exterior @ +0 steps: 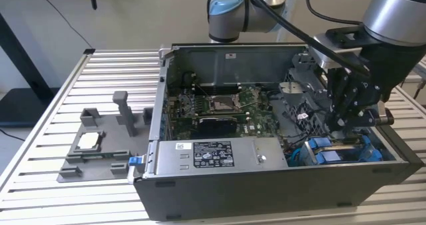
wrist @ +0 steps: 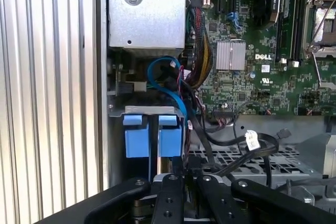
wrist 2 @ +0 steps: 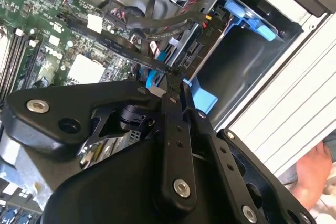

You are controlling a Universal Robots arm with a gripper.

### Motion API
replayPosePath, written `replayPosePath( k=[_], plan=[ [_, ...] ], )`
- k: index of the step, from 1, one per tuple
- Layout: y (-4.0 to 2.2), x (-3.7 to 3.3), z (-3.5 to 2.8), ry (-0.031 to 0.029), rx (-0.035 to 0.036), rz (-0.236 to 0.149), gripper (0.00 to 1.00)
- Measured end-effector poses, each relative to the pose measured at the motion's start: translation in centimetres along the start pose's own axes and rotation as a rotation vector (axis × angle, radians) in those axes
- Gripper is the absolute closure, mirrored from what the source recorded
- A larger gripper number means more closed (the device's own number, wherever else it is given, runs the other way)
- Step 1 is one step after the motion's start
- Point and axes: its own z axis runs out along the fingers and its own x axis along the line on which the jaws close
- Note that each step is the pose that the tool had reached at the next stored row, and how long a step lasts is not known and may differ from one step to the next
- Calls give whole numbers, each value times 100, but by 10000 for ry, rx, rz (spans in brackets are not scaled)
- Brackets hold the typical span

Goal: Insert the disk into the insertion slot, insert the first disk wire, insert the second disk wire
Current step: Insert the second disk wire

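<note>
Disk wire (wrist 2: 126, 43): black, flat | gripper (wrist 2: 176, 80): pinching its end | insertion slot (exterior: 346, 147) below

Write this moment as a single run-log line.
arm: inside open computer case | tool: above blue drive carriers, fingers near black wire | grip: unclear

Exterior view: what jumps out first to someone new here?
The open computer case on the slatted table, green motherboard exposed. The arm's black gripper reaches down into the case's corner at the exterior view's right, just above blue disk brackets. A grey fixture sits outside at the left.
</note>
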Motion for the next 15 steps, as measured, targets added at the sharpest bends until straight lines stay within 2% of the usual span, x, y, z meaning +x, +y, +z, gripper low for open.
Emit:
replayPosePath(
  k=[6,11,15],
  plan=[
    [-42,41,60,-46,-7,33,84],
    [-61,68,105,-126,-6,90,84],
    [-84,83,130,-196,-33,110,84]
  ],
)
